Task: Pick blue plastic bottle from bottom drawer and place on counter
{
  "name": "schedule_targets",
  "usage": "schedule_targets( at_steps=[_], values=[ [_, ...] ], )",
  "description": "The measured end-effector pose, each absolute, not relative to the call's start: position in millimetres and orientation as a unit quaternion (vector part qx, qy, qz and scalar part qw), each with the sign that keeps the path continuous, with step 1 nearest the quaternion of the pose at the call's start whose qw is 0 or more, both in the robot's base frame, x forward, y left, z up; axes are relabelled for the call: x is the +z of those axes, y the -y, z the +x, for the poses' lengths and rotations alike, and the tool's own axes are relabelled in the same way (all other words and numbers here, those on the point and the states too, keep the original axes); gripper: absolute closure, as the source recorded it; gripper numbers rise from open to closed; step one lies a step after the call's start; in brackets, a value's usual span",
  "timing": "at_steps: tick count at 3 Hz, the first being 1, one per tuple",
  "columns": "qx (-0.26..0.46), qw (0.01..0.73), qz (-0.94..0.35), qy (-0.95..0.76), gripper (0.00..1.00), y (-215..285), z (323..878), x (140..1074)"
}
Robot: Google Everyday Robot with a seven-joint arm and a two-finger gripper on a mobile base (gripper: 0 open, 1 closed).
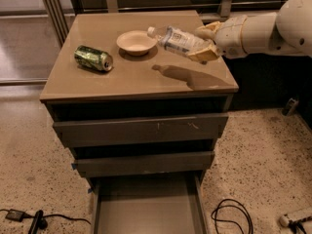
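The blue plastic bottle (176, 40), clear with a white cap and a pale label, lies sideways in the air above the right half of the counter (131, 77), cap pointing left toward the bowl. My gripper (204, 43) reaches in from the right and is shut on the bottle's base end, its tan fingers (204, 54) above and below it. The bottle casts a shadow on the counter below. The bottom drawer (146, 208) is pulled open, and its flat grey floor is bare.
A beige bowl (136, 42) sits at the counter's back middle. A green metal can (93, 58) lies on its side at the left. Two upper drawers (141, 129) are shut. Cables (229, 216) lie on the speckled floor at both sides of the cabinet.
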State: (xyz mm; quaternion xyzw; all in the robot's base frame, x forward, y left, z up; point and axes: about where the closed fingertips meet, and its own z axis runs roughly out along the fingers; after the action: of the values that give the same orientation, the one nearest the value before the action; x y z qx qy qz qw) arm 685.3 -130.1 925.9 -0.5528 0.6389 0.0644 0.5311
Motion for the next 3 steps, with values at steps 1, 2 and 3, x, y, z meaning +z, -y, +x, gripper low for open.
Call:
schedule_targets(
  at_steps=[1,2,3],
  values=[
    [0.081,0.511,-0.559,-0.648,1.0,120.7,693.5,915.7],
    [0.09,0.49,-0.561,-0.661,1.0,121.8,703.3,903.8],
    [0.091,0.47,-0.554,-0.681,1.0,133.4,711.3,885.0]
  ],
)
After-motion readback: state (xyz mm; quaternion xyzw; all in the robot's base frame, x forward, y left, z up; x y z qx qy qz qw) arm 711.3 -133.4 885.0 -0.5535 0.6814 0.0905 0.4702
